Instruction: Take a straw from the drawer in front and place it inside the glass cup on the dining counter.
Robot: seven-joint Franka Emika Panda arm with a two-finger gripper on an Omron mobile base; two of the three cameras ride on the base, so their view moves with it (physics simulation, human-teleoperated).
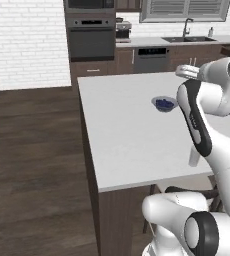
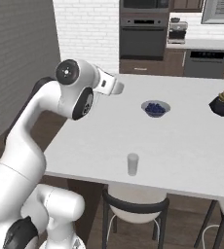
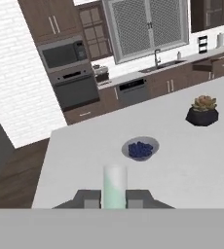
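Hand view: the end effector (image 3: 114, 197) is clamped on a pale, thin stick-like straw (image 3: 115, 186), over the white-topped counter (image 3: 182, 165); in the right base view the small translucent glass cup (image 2: 132, 164) stands near its front edge. Carrying step; next, lowering the straw into the cup

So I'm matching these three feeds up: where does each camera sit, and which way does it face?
Left base view: behind the arm to its left, facing the white-topped dining counter with the shallow bowl of blue contents; white arm at right.
Right base view: behind to the right, facing the same counter and the translucent glass cup; arm at left.
Hand view: on the hand, facing over the counter toward the kitchen wall; gripper shut on a thin pale straw.
All three share the bowl.
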